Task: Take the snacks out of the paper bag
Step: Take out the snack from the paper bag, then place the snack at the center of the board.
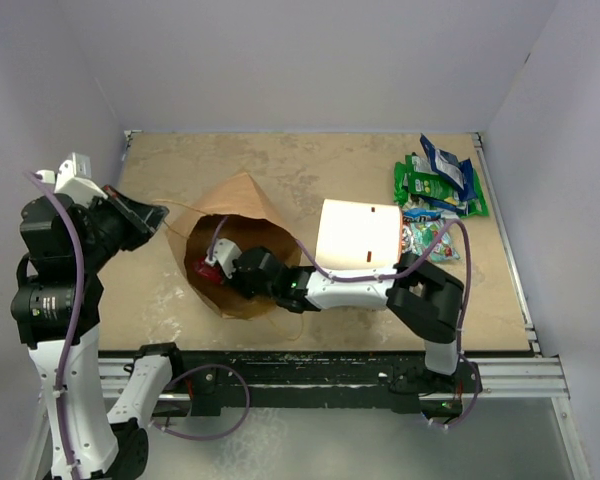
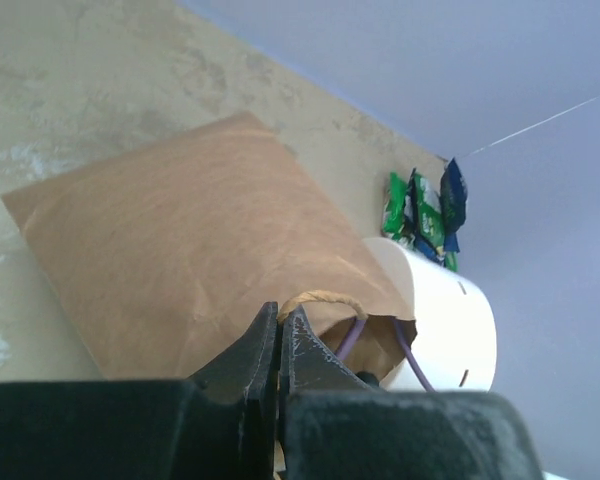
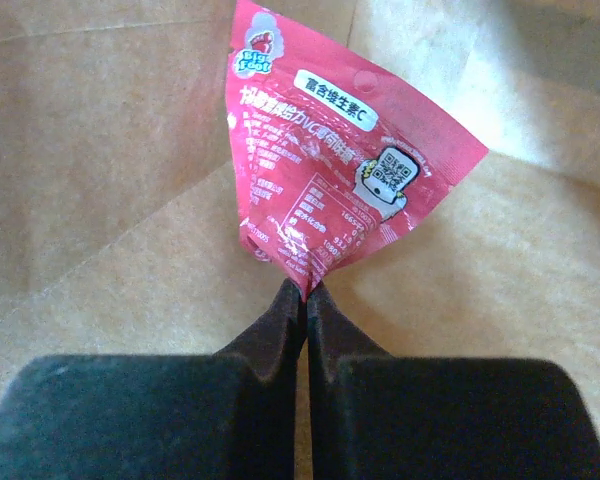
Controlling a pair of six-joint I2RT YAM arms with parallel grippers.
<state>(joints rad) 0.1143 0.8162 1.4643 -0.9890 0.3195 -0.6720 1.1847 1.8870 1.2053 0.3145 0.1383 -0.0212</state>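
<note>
The brown paper bag (image 1: 242, 215) lies on its side in mid-table, its mouth toward the arms. My left gripper (image 2: 280, 318) is shut on the bag's twisted paper handle (image 2: 325, 298), which lifts the mouth's upper edge. My right gripper (image 3: 305, 292) reaches inside the bag (image 3: 100, 160) and is shut on the corner of a red snack packet (image 3: 330, 175) with white print. In the top view that red packet (image 1: 209, 270) shows just inside the mouth, at the right gripper (image 1: 218, 268). Several green and blue snack packets (image 1: 438, 180) lie at the far right.
A large white cylinder (image 1: 358, 235) lies on its side right of the bag, close against the right arm. A silver-red packet (image 1: 422, 238) lies beside it. Grey walls close the table at the back and both sides.
</note>
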